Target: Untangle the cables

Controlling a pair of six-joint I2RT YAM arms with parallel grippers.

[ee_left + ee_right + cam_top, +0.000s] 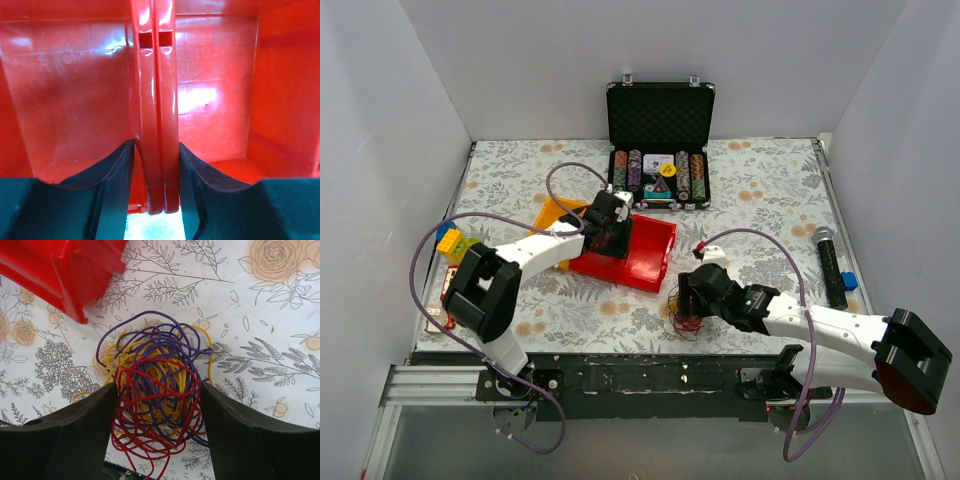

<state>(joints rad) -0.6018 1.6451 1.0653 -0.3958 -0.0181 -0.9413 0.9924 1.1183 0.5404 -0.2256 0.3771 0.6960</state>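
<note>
**Right tool open over the cables, left tool opening at the red bin**

The cables [157, 390] lie in one tangled bunch on the flowered tabletop [760, 200], near its front edge and a little right of centre. Loops of red, yellow and dark purple wire cross over and through one another. In the right wrist view the red loops gather mostly in the lower part of the bunch, and the purple ones arch over the upper part.

The right tool [159, 432] is released. Its two dark fingers [75, 440] are spread wide with the bunch between them. Red loops reach out to the inner face of each finger, but whether they press against it I cannot tell.

Beyond the bunch and to the left sits a red bin [645, 255]. One of its corners shows at the top left of the right wrist view, near the wires but apart from them.

The left tool [156, 192] reaches down into that bin at its left end. It is opening around a double red ridge [157, 100] that runs up the middle of the left wrist view, with a black finger lying at each side of the ridge.

A yellow bin [555, 212] shows behind the red bin's left end. At the far edge of the tabletop an open black case [660, 115] holds rows of chips.
</note>
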